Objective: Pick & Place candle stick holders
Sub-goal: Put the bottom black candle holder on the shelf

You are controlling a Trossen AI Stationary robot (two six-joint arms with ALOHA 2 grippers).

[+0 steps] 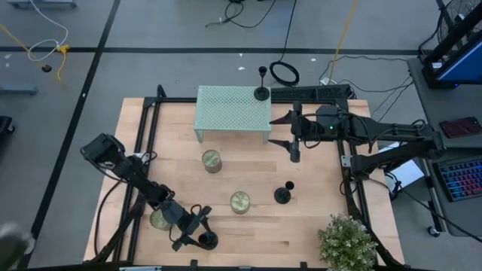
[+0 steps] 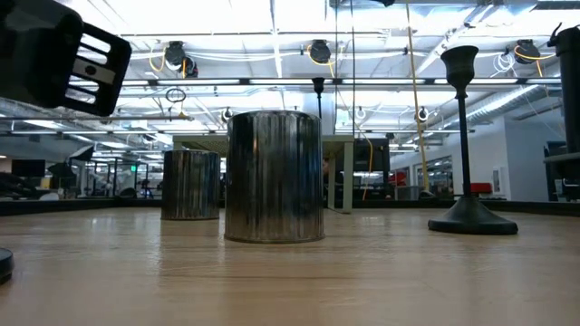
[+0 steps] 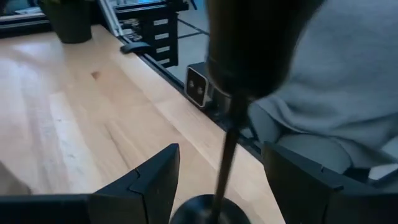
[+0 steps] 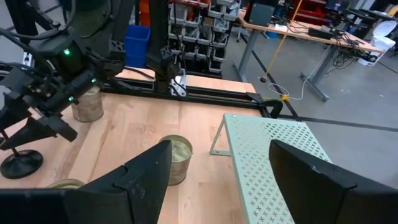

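Note:
Three black candle stick holders show in the high view. One stands on the far right corner of the green perforated shelf (image 1: 261,92). One stands on the table right of centre (image 1: 283,194), also seen in the low view (image 2: 466,136). One stands near the table's front edge (image 1: 206,240). My left gripper (image 1: 197,229) is open around this last one. In the left wrist view its thin stem (image 3: 227,155) rises between the two fingers, clear of both. My right gripper (image 1: 280,132) is open and empty, level beside the shelf's right end.
The green shelf (image 1: 233,113) stands at the far middle of the table. Three round metal tins stand on the table (image 1: 212,160) (image 1: 239,201) (image 1: 160,218). A potted plant (image 1: 346,245) is at the near right corner. A black frame borders the table.

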